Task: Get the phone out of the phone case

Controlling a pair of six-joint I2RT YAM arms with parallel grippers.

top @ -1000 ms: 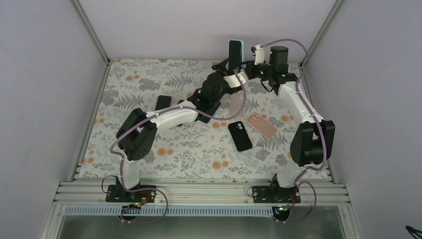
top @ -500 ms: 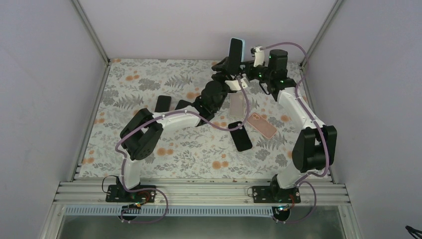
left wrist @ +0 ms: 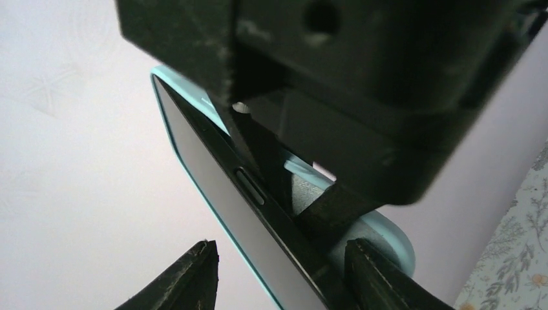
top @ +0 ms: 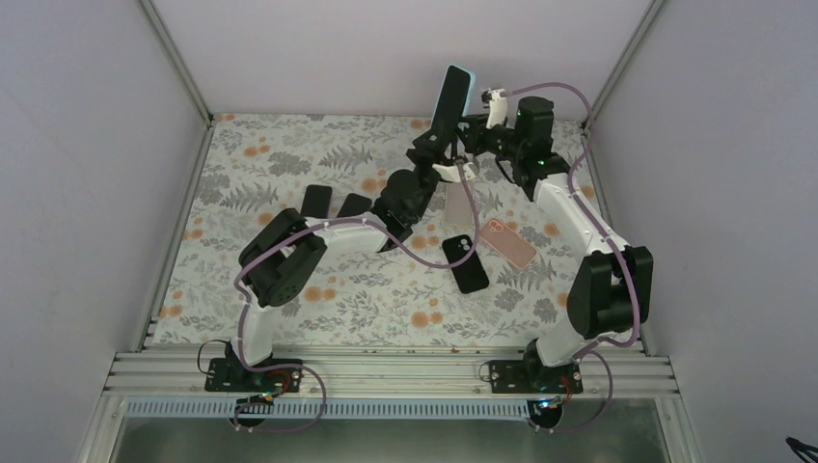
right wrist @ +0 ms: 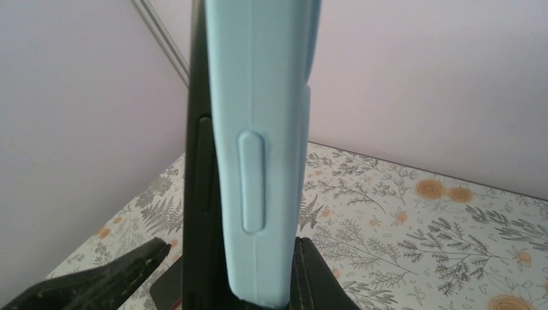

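right fingers (right wrist: pixel 110 281) clamp phone (top: pixel 451 96) in blue case (right wrist: pixel 258 161), above bench (top: pixel 289 154) | left fingers (left wrist: pixel 194 278) open, straddling phone

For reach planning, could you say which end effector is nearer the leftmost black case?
Left. Left end effector raised right of the black case; right end effector farther right.

cased phone (top: pixel 452 96) upright over table (top: pixel 241 164) far edge, loose phones (top: pixel 466 262) nearer
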